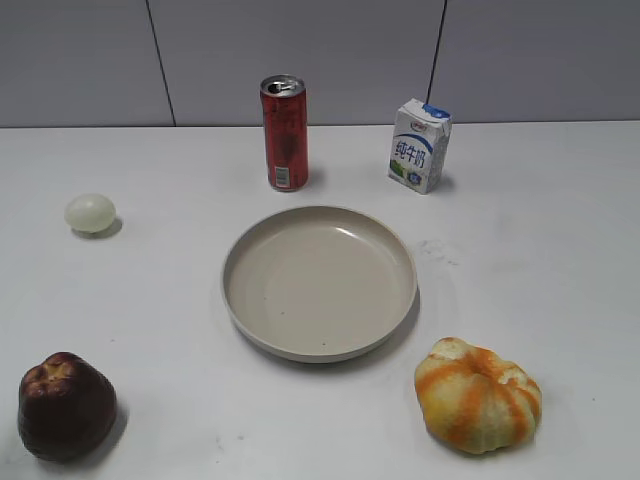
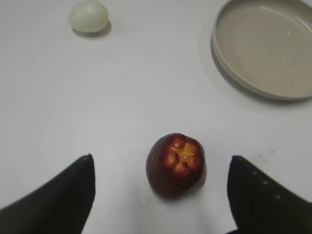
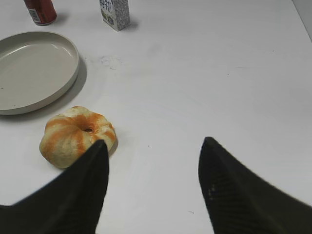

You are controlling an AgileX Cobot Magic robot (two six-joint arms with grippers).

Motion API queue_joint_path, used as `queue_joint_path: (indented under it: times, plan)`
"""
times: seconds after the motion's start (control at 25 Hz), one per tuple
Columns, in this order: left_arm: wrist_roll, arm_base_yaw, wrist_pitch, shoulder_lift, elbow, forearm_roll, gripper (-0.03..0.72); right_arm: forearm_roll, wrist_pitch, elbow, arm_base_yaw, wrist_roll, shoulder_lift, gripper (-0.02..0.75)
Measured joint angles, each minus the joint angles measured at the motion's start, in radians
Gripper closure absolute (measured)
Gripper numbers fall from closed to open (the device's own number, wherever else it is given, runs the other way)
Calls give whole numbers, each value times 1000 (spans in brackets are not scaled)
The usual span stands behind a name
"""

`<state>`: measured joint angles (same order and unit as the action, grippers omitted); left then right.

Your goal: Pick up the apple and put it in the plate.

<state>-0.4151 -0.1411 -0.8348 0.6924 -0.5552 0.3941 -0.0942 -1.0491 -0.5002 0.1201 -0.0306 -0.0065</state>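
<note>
The dark maroon apple point(image 1: 65, 405) stands on the white table at the front left, its yellowish dimpled end up. In the left wrist view the apple point(image 2: 176, 165) sits between and just ahead of my left gripper's point(image 2: 161, 161) wide-open jaws, untouched. The beige plate point(image 1: 250, 310) lies empty in the middle of the table; it also shows in the left wrist view point(image 2: 224, 58) and the right wrist view point(image 3: 68, 78). My right gripper point(image 3: 153, 144) is open and empty above bare table. Neither gripper shows in the exterior view.
An orange-and-yellow lumpy bread roll lies at the front right, next to my right gripper's left jaw point(image 3: 73, 136). A pale egg-like ball point(image 1: 90, 213) sits at the left. A red can point(image 1: 284, 133) and a milk carton point(image 1: 419, 145) stand behind the plate.
</note>
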Motion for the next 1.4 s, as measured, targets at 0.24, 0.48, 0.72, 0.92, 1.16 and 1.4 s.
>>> queue_joint_path:
  times: [0.24,0.48,0.72,0.92,1.16,1.4]
  plan:
    - [-29,-127,-20,211,-59,-29,55,0,0,0,0,0,0,293]
    - [-32,-231,-28,404,-94,-72,59,0,0,0,0,0,0,293]
    - [-32,-278,-20,593,-98,-110,62,0,0,0,0,0,0,293]
    - [-32,-278,53,704,-99,-137,62,0,0,0,0,0,0,293]
    - [-32,-278,107,799,-99,-167,71,0,0,0,0,-1,0,293]
    - [-32,-278,108,810,-100,-171,114,0,0,0,0,-1,0,293]
